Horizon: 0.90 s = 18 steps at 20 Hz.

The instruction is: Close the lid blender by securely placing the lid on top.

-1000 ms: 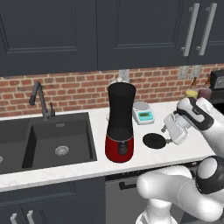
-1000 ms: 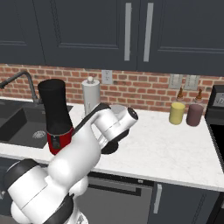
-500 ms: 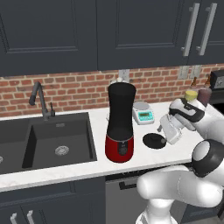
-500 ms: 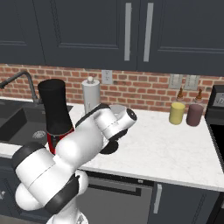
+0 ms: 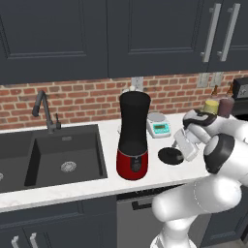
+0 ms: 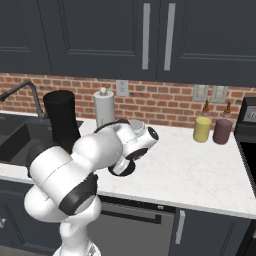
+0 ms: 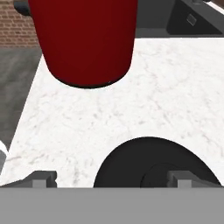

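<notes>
Presently the gripper (image 7: 112, 178) hangs low over the lid (image 5: 171, 156), jaws spread wide and empty, one fingertip (image 7: 42, 178) over the disc by its knob, the other over the bare counter to its left. Over the last second the hand has swung in from the right and dropped toward it. The lid lies flat on the counter (image 5: 97, 186) near the front edge, just right of the blender (image 5: 133, 136), which stands open-topped by the sink (image 5: 58, 155). Judgement: pickup is imminent; nothing is grasped yet, and the lid's low profile risks a slip.
</notes>
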### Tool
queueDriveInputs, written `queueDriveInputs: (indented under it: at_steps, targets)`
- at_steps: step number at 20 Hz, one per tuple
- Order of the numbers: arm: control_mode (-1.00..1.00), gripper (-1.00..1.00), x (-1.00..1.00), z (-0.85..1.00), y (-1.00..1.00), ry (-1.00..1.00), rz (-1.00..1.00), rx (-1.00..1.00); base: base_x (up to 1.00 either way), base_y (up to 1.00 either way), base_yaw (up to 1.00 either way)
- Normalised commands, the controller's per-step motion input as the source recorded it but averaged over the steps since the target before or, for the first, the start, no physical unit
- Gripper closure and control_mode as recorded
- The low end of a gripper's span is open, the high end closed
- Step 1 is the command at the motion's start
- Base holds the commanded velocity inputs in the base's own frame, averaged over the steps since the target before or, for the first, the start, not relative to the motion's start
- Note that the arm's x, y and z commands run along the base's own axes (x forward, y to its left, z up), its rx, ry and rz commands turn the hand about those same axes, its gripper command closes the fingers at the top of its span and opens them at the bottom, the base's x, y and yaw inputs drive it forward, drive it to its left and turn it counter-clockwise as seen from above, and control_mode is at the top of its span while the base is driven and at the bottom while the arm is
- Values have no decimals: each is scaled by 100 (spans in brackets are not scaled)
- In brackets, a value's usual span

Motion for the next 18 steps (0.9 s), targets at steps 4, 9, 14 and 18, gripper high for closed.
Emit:
queueDriveInputs:
  at_steps: [4, 9, 14, 18]
  targets:
    - [-100, -100, 28, -19, 0, 0, 1, 0, 0, 0, 0]
    - [-100, -100, 22, -18, 0, 0, 0, 0, 0, 0, 0]
    - [-100, -100, 22, -25, 0, 0, 0, 0, 0, 0, 0]
    - [-100, -100, 26, -25, 0, 0, 0, 0, 0, 0, 0]
